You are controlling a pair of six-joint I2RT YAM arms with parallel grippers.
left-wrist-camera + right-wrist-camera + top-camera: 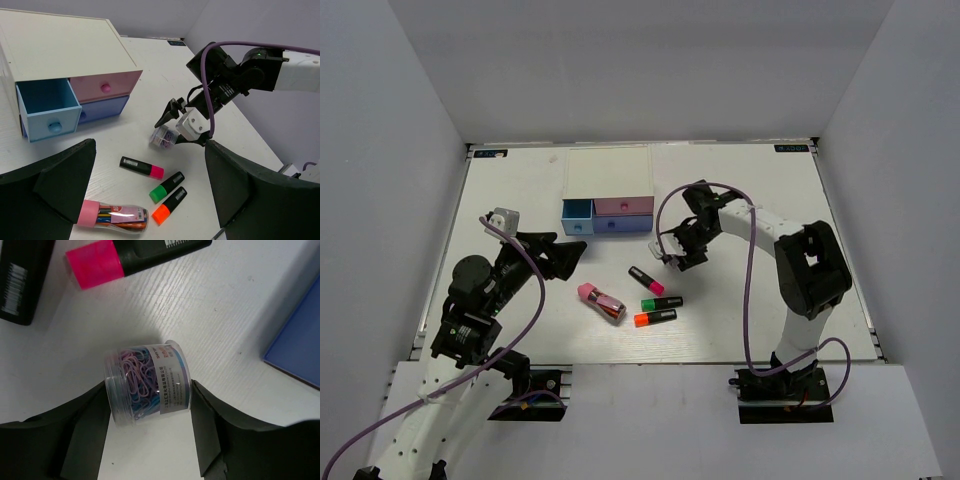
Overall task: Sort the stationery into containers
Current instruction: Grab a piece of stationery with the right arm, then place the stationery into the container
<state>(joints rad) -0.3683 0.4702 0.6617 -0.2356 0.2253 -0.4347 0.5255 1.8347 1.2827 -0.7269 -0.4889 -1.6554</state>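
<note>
Right jaws pinch the paper-clip tub (147, 382) from both sides. It lies on its side, on or just off the tabletop (760, 300), near the front of the drawer unit (65, 45). Left jaws are spread wide with nothing between them, hovering near the pink-capped case (112, 216).

Progress, as I judge it: nothing sorted yet.
- Light blue drawer (47, 102) is pulled out, and what I can see inside is bare.
- Pink drawer (105, 85) and periwinkle drawer (102, 109) are closed.
- Pink marker (142, 167), green marker (166, 186), orange marker (169, 205) and the case lie loose on the tabletop.

Tub is the first item in hand; four remain after it.
</note>
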